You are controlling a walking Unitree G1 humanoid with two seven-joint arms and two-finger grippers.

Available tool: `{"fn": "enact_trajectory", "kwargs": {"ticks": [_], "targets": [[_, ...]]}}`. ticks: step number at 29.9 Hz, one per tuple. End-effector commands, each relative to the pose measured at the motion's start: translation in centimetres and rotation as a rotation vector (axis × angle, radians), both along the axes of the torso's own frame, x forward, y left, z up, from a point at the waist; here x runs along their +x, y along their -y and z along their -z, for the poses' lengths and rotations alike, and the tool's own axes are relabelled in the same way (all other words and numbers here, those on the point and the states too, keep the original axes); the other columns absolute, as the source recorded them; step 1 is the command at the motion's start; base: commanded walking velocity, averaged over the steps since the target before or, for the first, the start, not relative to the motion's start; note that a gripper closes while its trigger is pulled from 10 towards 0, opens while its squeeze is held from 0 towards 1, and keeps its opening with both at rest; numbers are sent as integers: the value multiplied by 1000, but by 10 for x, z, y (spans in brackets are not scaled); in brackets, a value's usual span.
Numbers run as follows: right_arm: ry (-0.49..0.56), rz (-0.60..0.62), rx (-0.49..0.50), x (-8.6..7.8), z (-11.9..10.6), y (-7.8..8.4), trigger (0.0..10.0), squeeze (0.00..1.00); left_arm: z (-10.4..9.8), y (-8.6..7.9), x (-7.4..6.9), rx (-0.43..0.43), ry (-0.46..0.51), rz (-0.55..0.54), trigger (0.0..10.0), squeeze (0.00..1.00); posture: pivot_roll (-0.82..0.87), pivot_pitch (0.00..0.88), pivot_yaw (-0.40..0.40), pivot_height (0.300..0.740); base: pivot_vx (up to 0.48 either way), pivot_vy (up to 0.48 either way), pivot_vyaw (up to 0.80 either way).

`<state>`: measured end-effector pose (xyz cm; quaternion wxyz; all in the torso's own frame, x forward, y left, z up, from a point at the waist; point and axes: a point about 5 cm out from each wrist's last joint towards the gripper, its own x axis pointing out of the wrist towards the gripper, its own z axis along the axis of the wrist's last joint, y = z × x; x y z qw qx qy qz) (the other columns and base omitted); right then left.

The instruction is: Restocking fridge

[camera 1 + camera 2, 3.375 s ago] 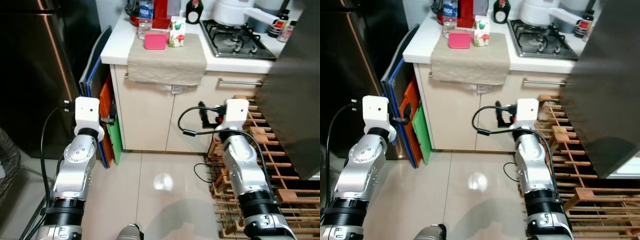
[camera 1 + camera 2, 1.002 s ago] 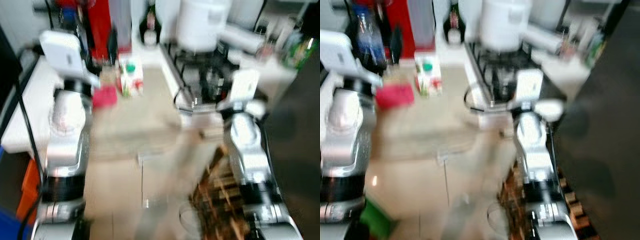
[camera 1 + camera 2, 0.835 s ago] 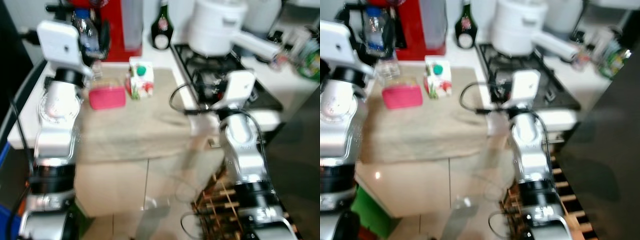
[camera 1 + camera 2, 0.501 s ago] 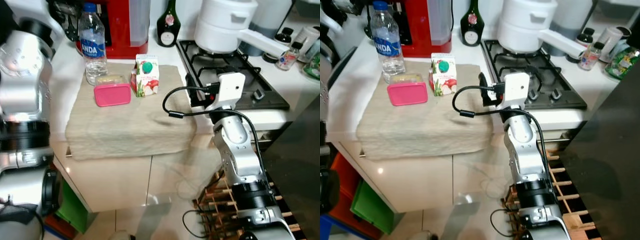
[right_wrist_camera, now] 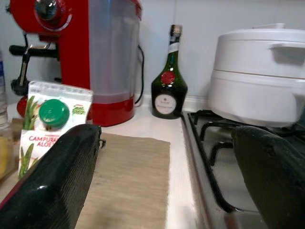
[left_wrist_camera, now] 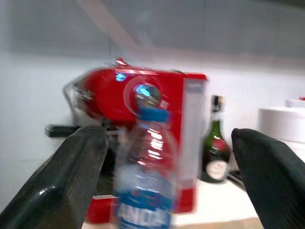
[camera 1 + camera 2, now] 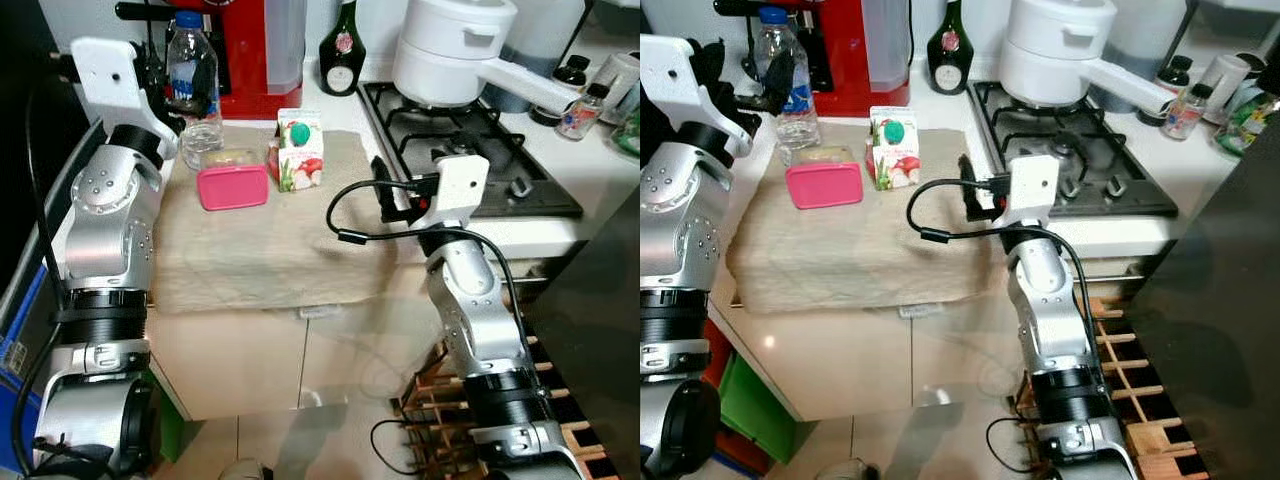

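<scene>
Standing on a white kitchen counter (image 7: 345, 105) draped with a beige cloth (image 7: 265, 235): clear plastic water bottle with a blue cap and label (image 7: 194, 85), pink-lidded flat food box (image 7: 232, 186) just beside it, small white juice carton with a green cap (image 7: 299, 149) next to the box. Hovering with fingers spread wide, bottle framed between them: left gripper (image 6: 167, 176), raised at the counter's left end. Hanging released, fingers apart, over the cloth's right edge beside the black gas hob (image 7: 1070, 165): right gripper (image 5: 167, 181). Sitting behind: red coffee machine (image 5: 81, 52), dark green bottle (image 5: 169, 78), white pot (image 7: 1055, 50).
</scene>
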<state>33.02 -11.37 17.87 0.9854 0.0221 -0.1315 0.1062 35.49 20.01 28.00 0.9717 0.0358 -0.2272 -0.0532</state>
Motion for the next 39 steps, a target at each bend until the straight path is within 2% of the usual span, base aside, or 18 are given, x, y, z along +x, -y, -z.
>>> {"fn": "enact_trajectory", "kwargs": {"ticks": [1,4,6,9,14,19,23,25,28,29,35,39], "targets": [[-2,-27,7,0,-2,-6,10000,39,-6,-8,1,103,31,-153,10000,0,74,0,-39,740,0,0,0],[-3,-29,6,0,-1,-7,10000,35,-4,-8,3,90,9,-149,10000,0,73,0,-39,740,0,0,0],[-3,-33,6,0,-2,-8,10000,31,-2,-6,5,49,-16,-110,10000,0,73,0,-43,740,0,0,0],[-6,-39,2,0,-1,-8,10000,35,-2,-3,5,39,-18,-83,10000,0,77,0,-47,740,0,0,0],[-11,-46,-6,1,1,-8,10000,35,-6,-1,6,53,0,-71,10000,0,81,0,-51,740,0,0,0],[-11,-50,-4,-1,2,-10,10000,35,-13,-6,8,74,2,-75,10000,0,70,0,-30,740,0,0,0],[-16,-41,3,-3,5,-10,10000,39,1,1,7,14,-59,11,10000,0,60,0,-23,740,0,360,0],[-26,-37,-17,-4,7,-9,10000,35,7,9,7,24,-75,37,10000,0,50,0,-20,740,0,480,0],[-29,-34,-20,-4,7,-9,10000,35,9,12,7,41,-71,36,10000,0,48,0,-20,740,0,480,0],[-32,-30,-21,-4,8,-7,10000,39,9,14,7,78,-57,19,10000,0,44,0,-23,740,0,375,-800],[-29,-29,-27,-5,8,-4,10000,39,8,15,12,102,-59,-12,10000,0,25,0,-14,740,0,0,0],[3,-22,-63,-6,-1,1,10000,35,-14,17,28,114,-49,12,10000,0,-68,0,42,740,0,0,0]]}}
